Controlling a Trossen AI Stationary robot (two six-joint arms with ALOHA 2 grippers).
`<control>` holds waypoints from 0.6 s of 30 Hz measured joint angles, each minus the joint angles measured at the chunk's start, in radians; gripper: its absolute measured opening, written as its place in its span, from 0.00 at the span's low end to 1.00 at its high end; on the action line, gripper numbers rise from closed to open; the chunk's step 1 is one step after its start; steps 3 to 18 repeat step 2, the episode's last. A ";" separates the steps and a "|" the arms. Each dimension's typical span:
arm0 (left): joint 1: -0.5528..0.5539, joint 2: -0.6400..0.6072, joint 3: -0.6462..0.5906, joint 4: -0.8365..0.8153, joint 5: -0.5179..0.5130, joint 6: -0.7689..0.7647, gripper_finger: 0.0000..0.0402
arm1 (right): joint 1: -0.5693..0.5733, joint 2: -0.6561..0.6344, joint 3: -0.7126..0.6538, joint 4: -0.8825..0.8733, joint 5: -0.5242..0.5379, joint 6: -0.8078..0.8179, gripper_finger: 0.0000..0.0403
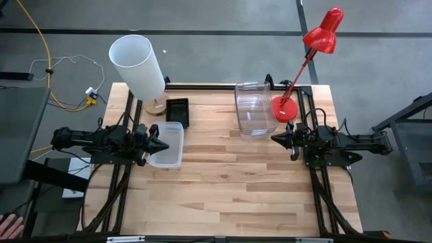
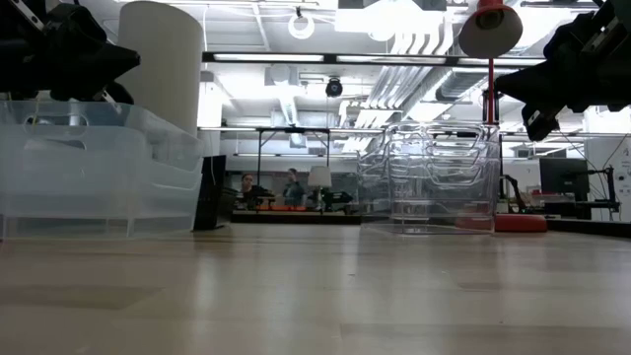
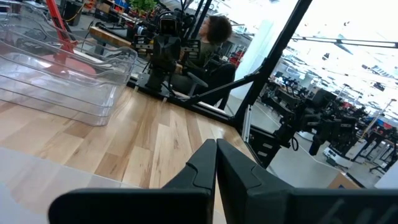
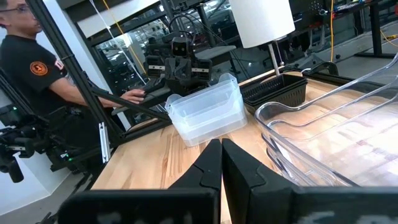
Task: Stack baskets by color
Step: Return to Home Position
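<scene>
While the right gripper was closed and empty, the stack of large clear plastic bins sat just beside it; frosted white stacked bins lay under the closed left gripper, a small black perforated basket nearby.

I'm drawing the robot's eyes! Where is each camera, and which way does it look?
High view: above the table, looking straight down; shows the left gripper by the white bins, right gripper by the clear bins.
Low view: at tabletop height, looking across into the room; both grippers at top corners.
Left wrist view: on that wrist, facing the clear bins; own shut fingers show.
Right wrist view: on that wrist, facing the white bins; own shut fingers show.
All four see the clear bins.
</scene>
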 joint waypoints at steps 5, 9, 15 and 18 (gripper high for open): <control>0.000 0.000 0.000 0.000 0.000 0.000 0.00 | 0.000 0.000 0.000 0.000 0.000 0.000 0.00; 0.000 0.000 0.000 0.000 0.000 0.000 0.00 | 0.000 0.000 0.000 0.000 0.000 0.000 0.00; 0.000 0.000 0.000 0.000 0.000 0.000 0.00 | 0.000 0.000 0.000 0.000 0.000 0.000 0.00; 0.000 0.000 0.000 0.000 0.000 0.000 0.00 | 0.000 0.000 0.000 0.000 0.000 0.000 0.00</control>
